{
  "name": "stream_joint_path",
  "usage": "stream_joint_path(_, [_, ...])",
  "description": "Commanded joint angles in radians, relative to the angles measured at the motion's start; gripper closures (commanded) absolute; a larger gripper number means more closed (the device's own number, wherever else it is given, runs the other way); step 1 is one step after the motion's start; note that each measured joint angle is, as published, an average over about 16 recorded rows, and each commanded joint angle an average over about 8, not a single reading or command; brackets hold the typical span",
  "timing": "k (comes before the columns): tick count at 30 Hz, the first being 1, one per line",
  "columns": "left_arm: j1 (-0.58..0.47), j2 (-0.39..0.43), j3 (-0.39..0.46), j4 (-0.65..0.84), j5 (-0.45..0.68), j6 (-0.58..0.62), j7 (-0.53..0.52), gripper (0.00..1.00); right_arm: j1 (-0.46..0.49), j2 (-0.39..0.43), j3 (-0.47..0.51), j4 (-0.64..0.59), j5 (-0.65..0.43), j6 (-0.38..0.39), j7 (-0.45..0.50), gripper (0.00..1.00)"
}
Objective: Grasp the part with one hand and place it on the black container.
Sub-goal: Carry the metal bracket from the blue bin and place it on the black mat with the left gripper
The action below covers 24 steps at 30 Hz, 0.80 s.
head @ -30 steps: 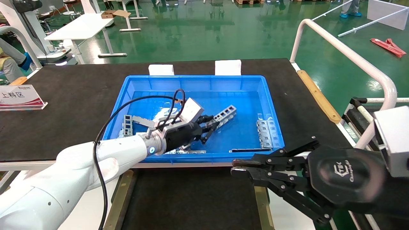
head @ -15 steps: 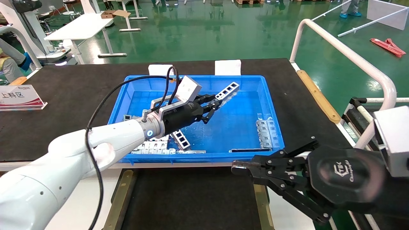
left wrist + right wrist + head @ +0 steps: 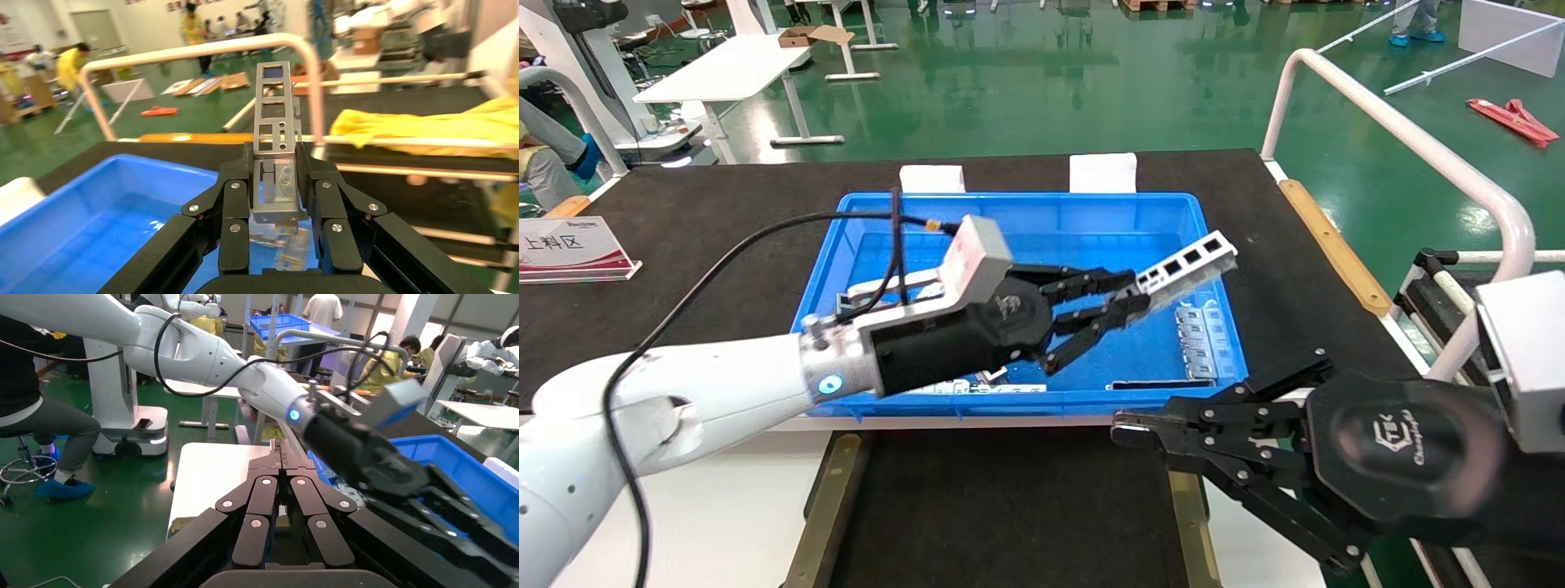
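Head view shows the left gripper (image 3: 1128, 300) with jaws pinching one end of the part (image 3: 1187, 263), holding it clear above the blue bin (image 3: 1042, 402) so nothing snags; the black container (image 3: 1009, 506) waits nearer; the right gripper (image 3: 1128, 431) idles beside it, jaws pressed together.

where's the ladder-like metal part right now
In the head view the part is clamped in the left gripper, held in the air over the right side of the blue bin.
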Motion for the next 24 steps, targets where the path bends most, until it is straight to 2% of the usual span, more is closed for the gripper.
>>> stream_joint_path(1, [0.006, -0.015, -0.002, 0.006, -0.006, 0.062, 0.004, 1.00, 0.000, 0.000, 0.000, 0.000, 0.000, 0.000, 0.000, 1.00])
stream_joint_path(7, [0.066, -0.084, 0.006, -0.048, -0.009, 0.135, -0.010, 1.00, 0.000, 0.000, 0.000, 0.000, 0.000, 0.000, 0.000, 1.00])
stream_joint_path(13, [0.177, -0.181, 0.008, -0.161, -0.026, 0.129, -0.027, 1.00, 0.000, 0.000, 0.000, 0.000, 0.000, 0.000, 0.000, 1.00])
stream_joint_path(18, [0.300, -0.269, 0.007, -0.291, -0.045, 0.051, -0.044, 1.00, 0.000, 0.000, 0.000, 0.000, 0.000, 0.000, 0.000, 1.00])
stream_joint_path(24, [0.454, -0.342, 0.009, -0.446, -0.064, -0.125, -0.047, 1.00, 0.000, 0.000, 0.000, 0.000, 0.000, 0.000, 0.000, 1.00])
